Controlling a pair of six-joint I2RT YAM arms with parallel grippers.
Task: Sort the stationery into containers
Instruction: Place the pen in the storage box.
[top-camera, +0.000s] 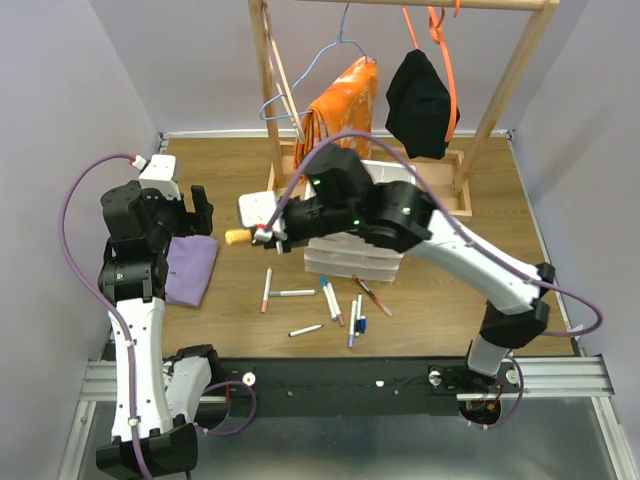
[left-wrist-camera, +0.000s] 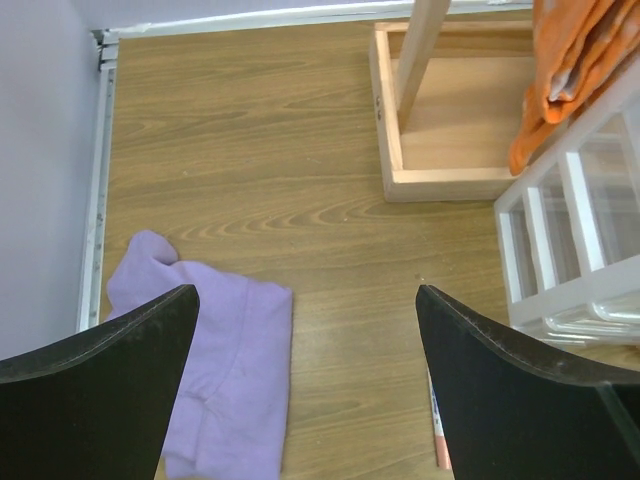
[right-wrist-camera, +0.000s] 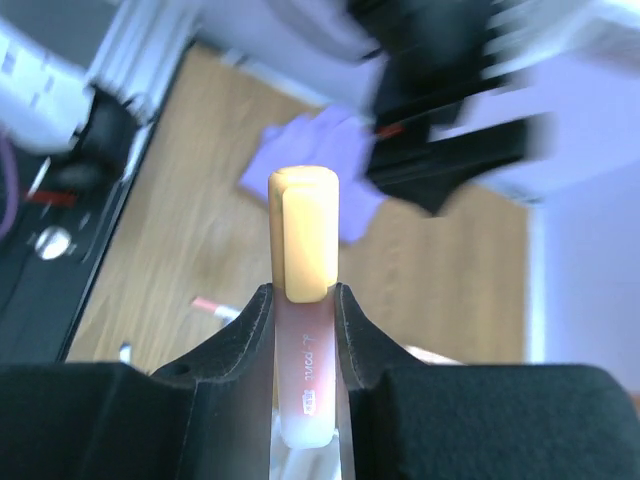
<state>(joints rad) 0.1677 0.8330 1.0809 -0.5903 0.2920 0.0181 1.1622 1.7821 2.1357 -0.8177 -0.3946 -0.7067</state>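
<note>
My right gripper (top-camera: 262, 235) reaches left across the table and is shut on a highlighter (top-camera: 236, 237) with a yellow cap and a pale pink barrel. In the right wrist view the highlighter (right-wrist-camera: 303, 240) stands between the pads (right-wrist-camera: 250, 320), cap pointing away. Several pens (top-camera: 330, 300) lie loose on the wood in front of the white drawer unit (top-camera: 350, 262); my right arm hides most of its divided tray. The tray (left-wrist-camera: 570, 240) shows at the right of the left wrist view. My left gripper (top-camera: 200, 212) is open and empty over the purple cloth's edge (left-wrist-camera: 305, 290). One pen (left-wrist-camera: 437, 430) lies by its right finger.
A purple cloth (top-camera: 190, 268) lies at the left. A wooden clothes rack stands at the back with its base (left-wrist-camera: 450, 130), an orange garment (top-camera: 340, 100) and a black one (top-camera: 420, 100). The two grippers are close together, left of the drawer unit.
</note>
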